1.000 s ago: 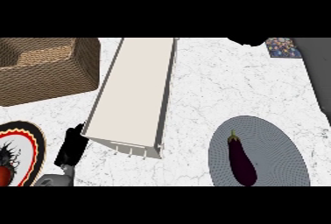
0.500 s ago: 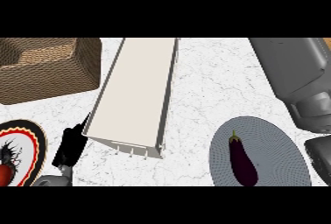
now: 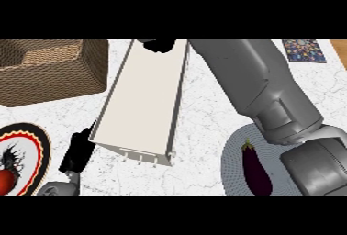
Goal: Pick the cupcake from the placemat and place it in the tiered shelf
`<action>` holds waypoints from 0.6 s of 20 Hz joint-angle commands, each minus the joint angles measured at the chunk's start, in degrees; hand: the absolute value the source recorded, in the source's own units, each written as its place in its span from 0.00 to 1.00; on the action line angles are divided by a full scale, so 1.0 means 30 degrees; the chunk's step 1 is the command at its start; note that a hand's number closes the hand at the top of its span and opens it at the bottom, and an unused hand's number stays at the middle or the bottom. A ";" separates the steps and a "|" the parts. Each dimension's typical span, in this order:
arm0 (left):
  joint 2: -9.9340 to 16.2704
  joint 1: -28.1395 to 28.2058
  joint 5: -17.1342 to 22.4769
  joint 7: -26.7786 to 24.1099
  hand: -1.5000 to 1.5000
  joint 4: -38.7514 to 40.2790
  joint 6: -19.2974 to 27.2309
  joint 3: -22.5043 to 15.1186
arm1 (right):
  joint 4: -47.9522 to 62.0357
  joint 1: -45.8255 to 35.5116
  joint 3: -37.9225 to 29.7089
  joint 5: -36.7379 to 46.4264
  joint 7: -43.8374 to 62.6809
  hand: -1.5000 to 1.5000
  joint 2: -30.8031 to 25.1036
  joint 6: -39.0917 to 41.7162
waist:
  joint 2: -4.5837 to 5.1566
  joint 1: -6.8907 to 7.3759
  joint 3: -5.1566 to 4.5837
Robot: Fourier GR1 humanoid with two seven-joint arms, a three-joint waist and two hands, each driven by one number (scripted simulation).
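Oddly, no cupcake: an eggplant (image 3: 256, 169) lies on the placemat (image 3: 234, 153) at the bench's (image 3: 203, 119) near-right edge, likely light, stiff, slick, best taken mid-body; right hand (image 3: 157, 45) over the shelf (image 3: 142, 101) unreadable, left hand (image 3: 76, 153) relaxed open.

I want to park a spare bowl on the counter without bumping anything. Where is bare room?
Bare marble lies between the shelf and the right forearm, and below the shelf, between the left hand and the placemat. The wicker basket and plate crowd the left side.
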 commanded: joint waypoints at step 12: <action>-0.0022 -0.0273 -0.0270 -0.0315 0.50 0.0464 -0.0418 -0.0255 | 0.4974 0.0302 -0.1905 -0.5089 0.1765 0.00 0.1344 0.6540 | 0.0028 0.1037 -0.0023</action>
